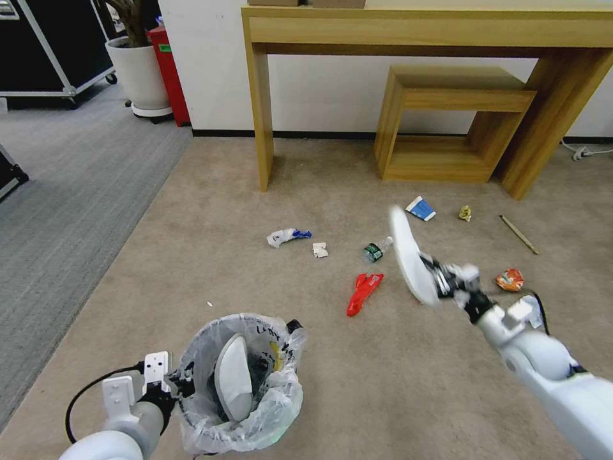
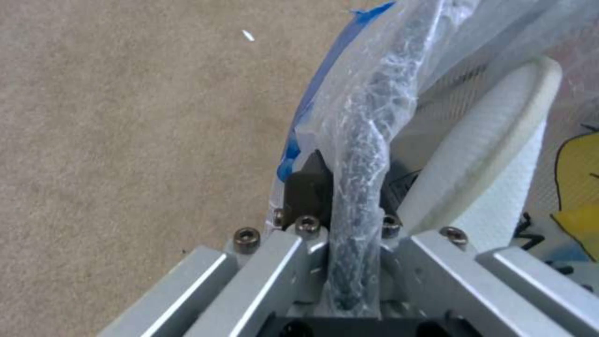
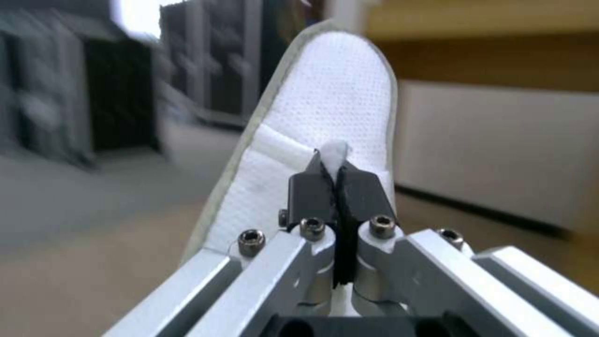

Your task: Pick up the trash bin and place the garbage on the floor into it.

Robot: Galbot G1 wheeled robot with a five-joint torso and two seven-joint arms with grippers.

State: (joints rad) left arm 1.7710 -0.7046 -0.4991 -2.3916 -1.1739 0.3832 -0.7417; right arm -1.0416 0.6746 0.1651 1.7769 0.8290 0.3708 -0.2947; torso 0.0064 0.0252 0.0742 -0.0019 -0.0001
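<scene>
Left pincer (image 1: 174,383) clamped on the rim of the trash bin (image 1: 239,383), bag-lined, held above the floor (image 1: 191,255); wrist view shows its fingers (image 2: 306,192) pinching rim and bag. One white slipper (image 1: 233,377) stands inside the bin, upright. Right pincer (image 1: 440,275) clamped on a second slipper (image 1: 408,255), held in the air to the right of the bin and beyond it, its fingers (image 3: 362,194) closed on a fold of the slipper's fabric. On the floor beyond the bin: red wrapper (image 1: 364,292), green-label bottle (image 1: 377,250), crumpled paper (image 1: 320,250), blue-white wrapper (image 1: 287,236), carton (image 1: 421,208), yellow scrap (image 1: 465,213), wooden stick (image 1: 518,234), orange wrapper (image 1: 509,279). Wooden bench (image 1: 421,32) stands against the wall behind them.
</scene>
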